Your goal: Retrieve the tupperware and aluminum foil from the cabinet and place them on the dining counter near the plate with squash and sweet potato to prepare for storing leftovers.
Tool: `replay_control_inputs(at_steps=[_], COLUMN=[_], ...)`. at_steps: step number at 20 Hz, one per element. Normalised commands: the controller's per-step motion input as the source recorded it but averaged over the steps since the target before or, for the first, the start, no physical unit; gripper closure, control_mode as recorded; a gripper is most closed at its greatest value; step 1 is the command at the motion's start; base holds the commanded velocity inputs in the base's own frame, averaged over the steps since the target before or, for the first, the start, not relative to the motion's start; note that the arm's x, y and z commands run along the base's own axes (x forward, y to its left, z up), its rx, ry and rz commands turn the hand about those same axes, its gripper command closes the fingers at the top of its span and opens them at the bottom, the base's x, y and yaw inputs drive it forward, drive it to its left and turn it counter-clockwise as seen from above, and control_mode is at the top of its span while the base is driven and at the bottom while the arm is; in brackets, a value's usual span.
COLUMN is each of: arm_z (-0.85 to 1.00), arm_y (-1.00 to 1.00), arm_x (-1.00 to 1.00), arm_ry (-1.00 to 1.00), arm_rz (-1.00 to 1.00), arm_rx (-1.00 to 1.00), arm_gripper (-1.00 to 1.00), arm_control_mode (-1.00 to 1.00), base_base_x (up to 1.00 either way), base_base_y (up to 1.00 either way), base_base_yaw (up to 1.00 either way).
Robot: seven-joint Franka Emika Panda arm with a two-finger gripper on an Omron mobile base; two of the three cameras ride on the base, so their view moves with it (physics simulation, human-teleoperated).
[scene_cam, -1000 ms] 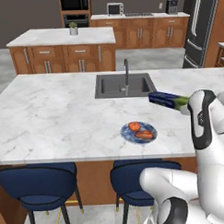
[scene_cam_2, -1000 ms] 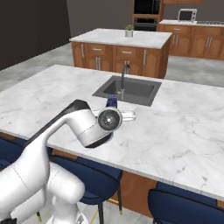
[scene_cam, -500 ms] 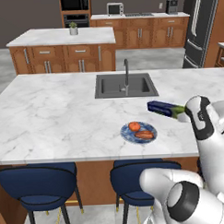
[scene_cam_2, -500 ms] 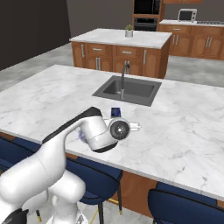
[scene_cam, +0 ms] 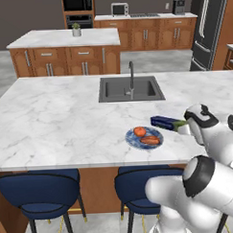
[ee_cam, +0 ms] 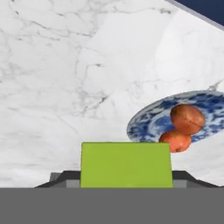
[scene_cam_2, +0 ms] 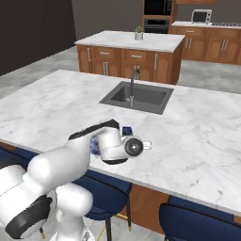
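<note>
One slim cardboard aluminum foil [scene_cam: 167, 122] box beside round patterned plate [scene_cam: 144, 138].

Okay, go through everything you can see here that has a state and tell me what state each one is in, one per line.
aluminum foil: held in the pincer, low over the counter, just right of the plate.
pincer: closed on the foil box's lime-green end.
plate: flat on the dining counter, holding two pieces of orange-red food.
dining counter: bears the plate.
sink: empty.
faucet: no water running.
</note>
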Motion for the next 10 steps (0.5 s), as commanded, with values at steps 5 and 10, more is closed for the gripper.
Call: replay_control_inputs(at_steps=[5,10], arm_z=[-0.65,-0.40], arm_y=[-0.04,0.05], arm_x=[0.16,0.07], arm_ry=[0.04,0.04], arm_rz=[0.00,0.00], arm_rx=[0.02,0.01], arm_gripper=[1.00,-1.00], arm_control_mode=[-1.00,-1.00], base_base_x=[0.00,0.00], base_base_y=[0.00,0.00], base_base_yaw=[0.00,0.00])
